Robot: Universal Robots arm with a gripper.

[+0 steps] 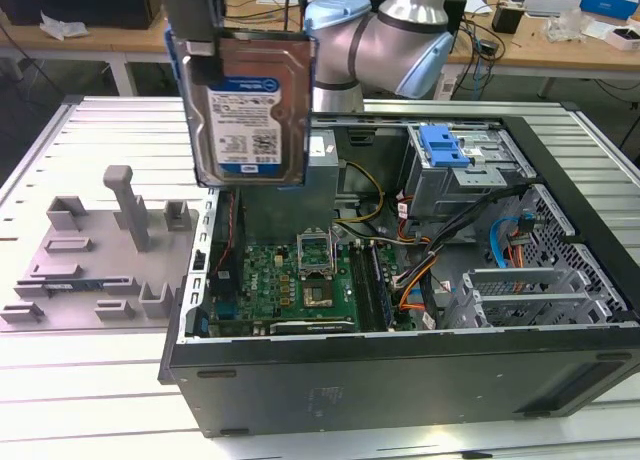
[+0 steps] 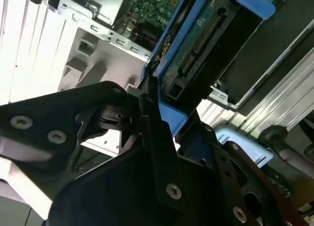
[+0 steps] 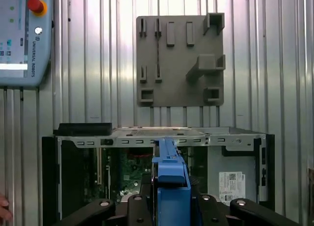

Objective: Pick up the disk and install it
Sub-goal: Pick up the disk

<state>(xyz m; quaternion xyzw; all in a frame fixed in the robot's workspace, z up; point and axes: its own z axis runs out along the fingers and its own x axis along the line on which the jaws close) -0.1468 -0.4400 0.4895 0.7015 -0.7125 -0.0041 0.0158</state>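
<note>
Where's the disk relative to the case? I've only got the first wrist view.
Observer: Exterior view: the gripper holds the disk upright in the air above the open case, label facing that camera.
Operator: And the bay?
Observer: The bay, with the blue latch on top, sits in the case's far corner on the exterior view's right, well apart from the disk.
</note>
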